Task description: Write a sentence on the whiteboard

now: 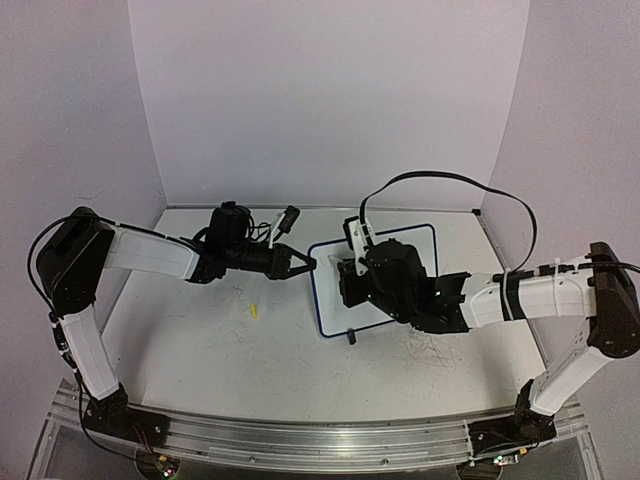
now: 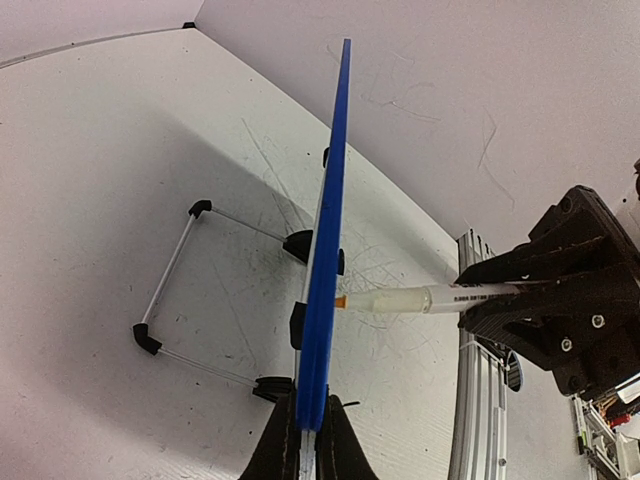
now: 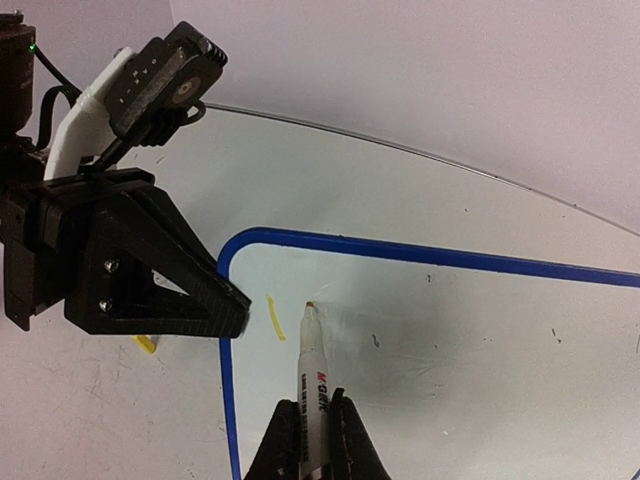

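One whiteboard (image 1: 328,295) with a blue rim sat near the middle of the table (image 1: 200,340), between the two arms. The left gripper (image 1: 305,263) was pinched onto the board's left edge, its two fingers pressed against either face. The right gripper (image 3: 313,415) was clamped around one white marker (image 3: 313,370), whose tip touched the board's writing surface near that same edge. Of the sentence, only one short yellow stroke (image 3: 275,318) showed, just beside the tip. One thin wire stand (image 2: 170,285) with two black corner pieces lay behind the board. One small yellow cap (image 1: 254,310) lay on the table to the board's left.
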`<action>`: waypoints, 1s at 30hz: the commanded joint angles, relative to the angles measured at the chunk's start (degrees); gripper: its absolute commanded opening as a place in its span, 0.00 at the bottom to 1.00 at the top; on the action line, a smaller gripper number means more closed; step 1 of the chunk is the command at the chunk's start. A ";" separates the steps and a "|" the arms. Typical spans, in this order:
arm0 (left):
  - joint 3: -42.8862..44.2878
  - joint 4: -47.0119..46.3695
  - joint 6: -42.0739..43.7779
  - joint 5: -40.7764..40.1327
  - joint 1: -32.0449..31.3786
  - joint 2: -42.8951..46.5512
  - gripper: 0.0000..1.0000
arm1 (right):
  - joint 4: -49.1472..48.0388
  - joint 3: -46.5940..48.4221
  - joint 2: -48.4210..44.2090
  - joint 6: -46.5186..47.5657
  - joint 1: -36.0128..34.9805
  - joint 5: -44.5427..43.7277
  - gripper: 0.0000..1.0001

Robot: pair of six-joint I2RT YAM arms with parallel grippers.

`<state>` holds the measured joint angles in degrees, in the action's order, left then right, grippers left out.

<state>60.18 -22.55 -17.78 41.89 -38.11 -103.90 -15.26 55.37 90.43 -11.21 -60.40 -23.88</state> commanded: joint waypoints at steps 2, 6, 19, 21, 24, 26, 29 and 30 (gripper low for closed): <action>0.34 2.07 1.15 1.62 -0.83 0.57 0.00 | 0.36 0.07 -0.49 -1.80 0.16 0.41 0.00; 0.36 2.03 1.17 1.63 -0.89 0.66 0.00 | 0.78 -0.66 -0.82 -2.50 0.09 0.99 0.00; 0.37 2.07 1.16 1.67 -0.87 0.63 0.00 | 1.33 -1.02 -0.01 -3.77 -0.62 2.03 0.00; 0.37 2.07 1.16 1.67 -0.86 0.64 0.00 | 1.38 -0.97 0.25 -3.94 -0.67 2.03 0.00; 0.32 2.06 1.17 1.62 -0.89 0.71 0.00 | 1.38 -0.94 0.46 -4.14 -0.88 2.24 0.00; 0.40 2.07 1.17 1.62 -0.84 0.69 0.00 | 1.38 -0.79 0.61 -4.09 -0.89 2.37 0.00; 0.33 2.07 1.17 1.63 -0.88 0.66 0.00 | 1.38 -0.57 0.99 -4.00 -1.03 2.41 0.00; 0.31 2.07 1.17 1.62 -0.87 0.71 0.00 | 1.38 -0.54 1.06 -4.00 -1.01 2.25 0.00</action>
<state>60.18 -22.55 -17.78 41.89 -38.11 -103.90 -13.50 54.70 90.46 -14.68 -61.08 -21.47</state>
